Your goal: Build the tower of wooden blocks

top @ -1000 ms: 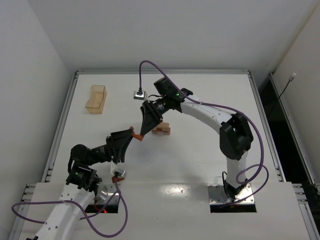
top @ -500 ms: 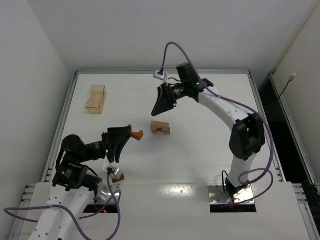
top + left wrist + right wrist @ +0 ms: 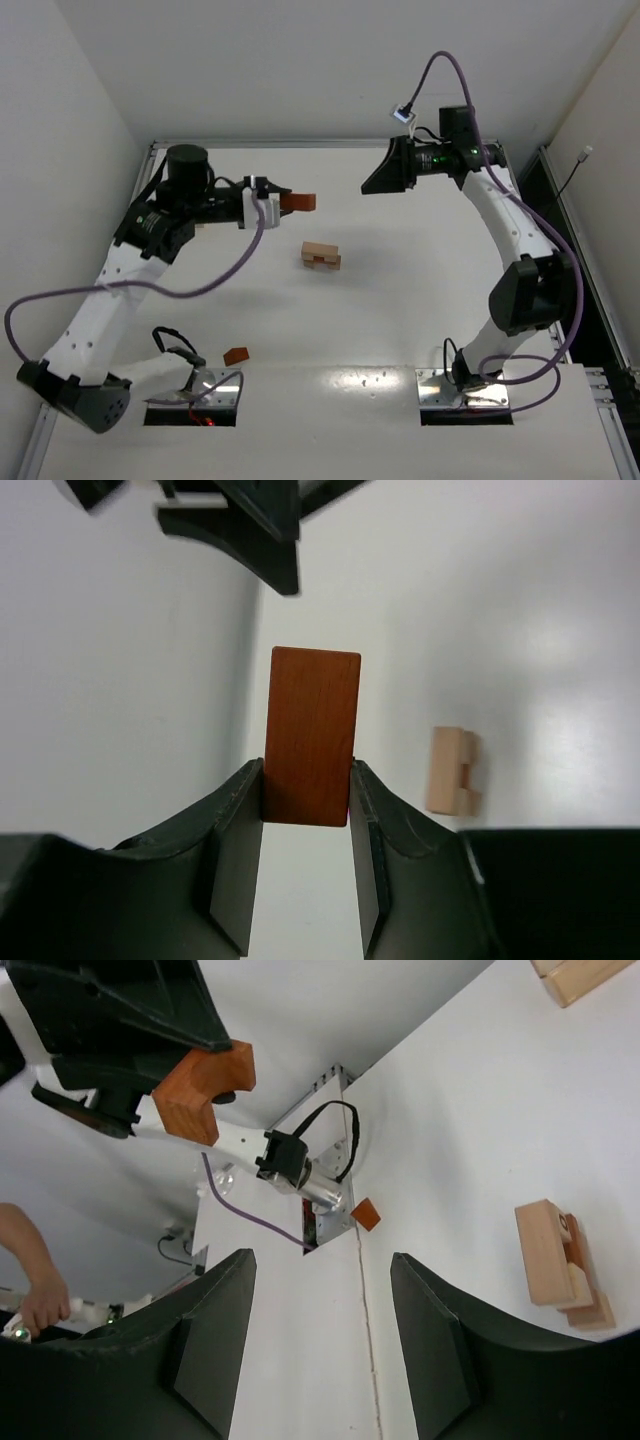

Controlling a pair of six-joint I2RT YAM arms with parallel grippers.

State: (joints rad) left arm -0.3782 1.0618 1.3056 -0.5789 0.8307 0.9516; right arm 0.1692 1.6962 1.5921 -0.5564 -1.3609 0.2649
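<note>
My left gripper (image 3: 280, 203) is shut on a reddish-brown block (image 3: 299, 203) and holds it in the air, above and to the back left of the stack. In the left wrist view the block (image 3: 312, 735) sticks out from between the fingers (image 3: 235, 830). The stack (image 3: 321, 257) of pale and reddish-brown blocks sits mid-table; it also shows in the left wrist view (image 3: 455, 770) and the right wrist view (image 3: 560, 1260). My right gripper (image 3: 378, 172) is open and empty, raised at the back right; its jaws stand half open (image 3: 320, 1340).
A small reddish piece (image 3: 236, 355) lies near the left arm's base, also seen in the right wrist view (image 3: 365, 1213). A larger pale wooden piece (image 3: 572, 975) lies at the table's far left, hidden behind my left arm in the top view.
My left arm has swung up and toward the back with the reddish-brown block. My right arm has drawn back and to the right, away from the stack.
</note>
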